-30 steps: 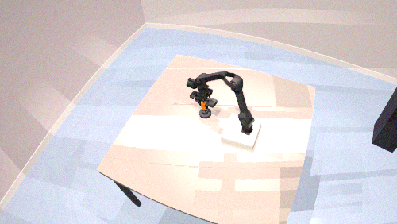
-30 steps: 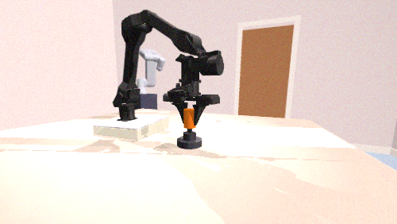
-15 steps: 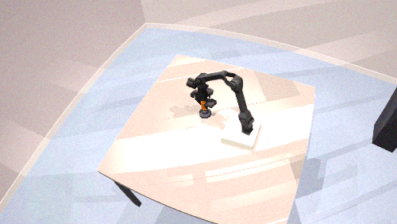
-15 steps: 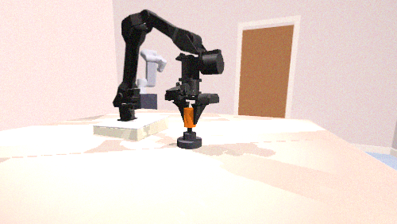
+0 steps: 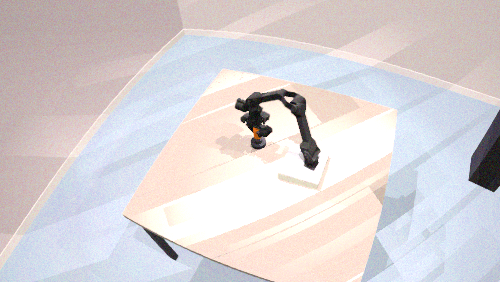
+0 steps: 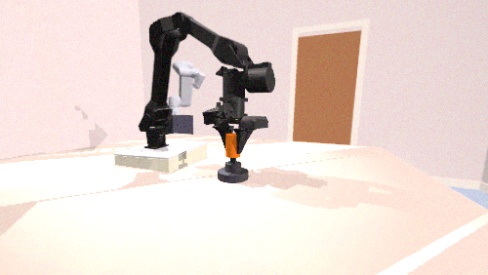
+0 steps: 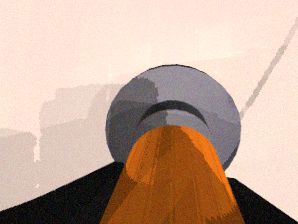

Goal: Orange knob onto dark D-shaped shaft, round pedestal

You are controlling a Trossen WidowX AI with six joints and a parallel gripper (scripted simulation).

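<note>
The orange knob [image 5: 256, 133] [image 6: 230, 141] [image 7: 172, 160] is upright between the fingers, over the round pedestal [image 5: 258, 145] [image 6: 224, 176] [image 7: 200, 82]. My gripper [image 6: 233, 148] [image 7: 172, 180] is shut on the knob and points straight down. In the exterior view a short piece of the dark shaft [image 6: 233, 160] shows below the knob's lower end, above the pedestal's collar, so the knob stands clear of the collar. Whether the shaft's tip is inside the hole cannot be seen. The knob hides the shaft in the wrist view, and both flat sides are hidden.
The arm's base stands on a pale block [image 5: 300, 176] [image 6: 142, 161] beside the pedestal. A pale grey robot arm [image 6: 185, 90] shows behind in the exterior view. A black box-like object [image 5: 487, 160] stands at the far right of the top view. Shadows cross the table.
</note>
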